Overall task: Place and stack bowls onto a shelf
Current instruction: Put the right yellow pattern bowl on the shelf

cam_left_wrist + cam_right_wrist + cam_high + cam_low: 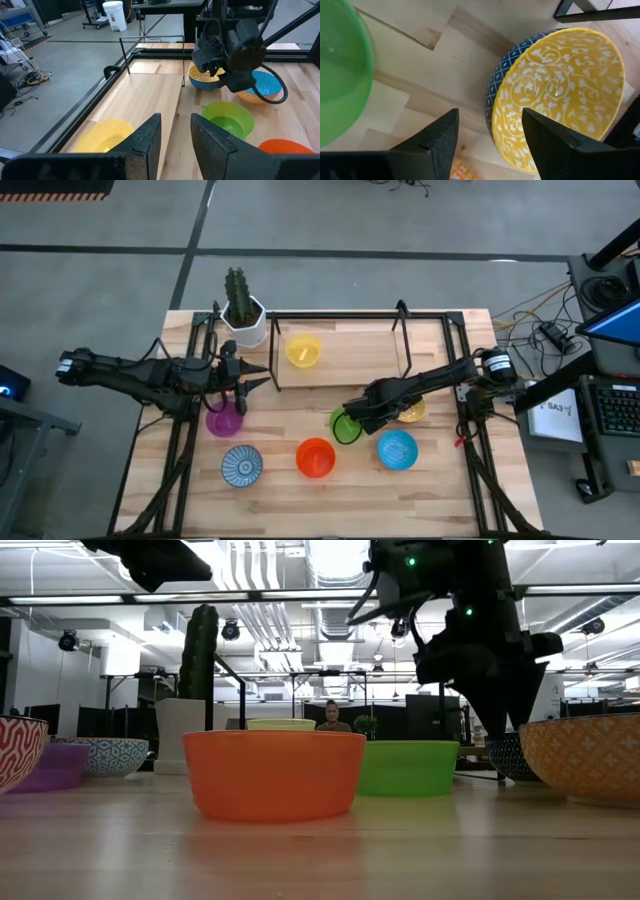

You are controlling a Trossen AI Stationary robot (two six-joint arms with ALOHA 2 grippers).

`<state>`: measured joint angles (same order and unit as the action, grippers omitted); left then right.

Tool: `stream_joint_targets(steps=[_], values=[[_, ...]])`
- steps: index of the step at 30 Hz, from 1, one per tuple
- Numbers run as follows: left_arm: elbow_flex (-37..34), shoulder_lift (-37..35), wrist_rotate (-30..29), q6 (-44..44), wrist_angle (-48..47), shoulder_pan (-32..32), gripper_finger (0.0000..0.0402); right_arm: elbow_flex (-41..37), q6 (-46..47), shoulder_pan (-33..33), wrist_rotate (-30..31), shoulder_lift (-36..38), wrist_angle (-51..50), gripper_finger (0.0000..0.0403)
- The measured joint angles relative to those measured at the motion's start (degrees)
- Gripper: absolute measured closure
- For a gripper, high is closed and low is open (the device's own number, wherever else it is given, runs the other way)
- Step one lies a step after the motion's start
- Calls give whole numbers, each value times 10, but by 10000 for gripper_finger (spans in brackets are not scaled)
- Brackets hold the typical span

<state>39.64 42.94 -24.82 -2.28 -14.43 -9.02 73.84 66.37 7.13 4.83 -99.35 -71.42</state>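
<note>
Wooden tabletop [440, 490] under both arms. On shelf [350, 350] — only yellow bowl [303, 350], toward 11 o'clock. Right gripper [352, 416] at centre, fingers spread and empty, just at 3 o'clock of green bowl [344, 426]. Left gripper [262, 375] at 9 o'clock, above purple bowl [224, 420] — fingers parted, grasping nothing.

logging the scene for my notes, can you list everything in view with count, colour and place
shelf: one, light wood on black frame, far side of table
yellow bowl: one, on the shelf
purple bowl: one, under left end effector
blue-patterned white bowl: one, near left
orange-red bowl: one, near centre
green bowl: one, centre
blue bowl: one, near right
yellow-lined bowl: one, blue outside, by right end effector
cactus pot: one, white, far left
person: one, background
left end effector: over purple bowl
right end effector: open, beside green bowl
</note>
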Motion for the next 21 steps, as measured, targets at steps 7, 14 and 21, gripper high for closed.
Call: stream_joint_targets(steps=[7,14,21], values=[[0,1,-1,0,0,0,313,0,-1,-4,45,-19,0,204],[0,1,-1,2,0,0,313,0,-27,-8,57,-60,3,265],[0,2,-1,2,0,0,313,0,-47,-8,37,-76,4,378]])
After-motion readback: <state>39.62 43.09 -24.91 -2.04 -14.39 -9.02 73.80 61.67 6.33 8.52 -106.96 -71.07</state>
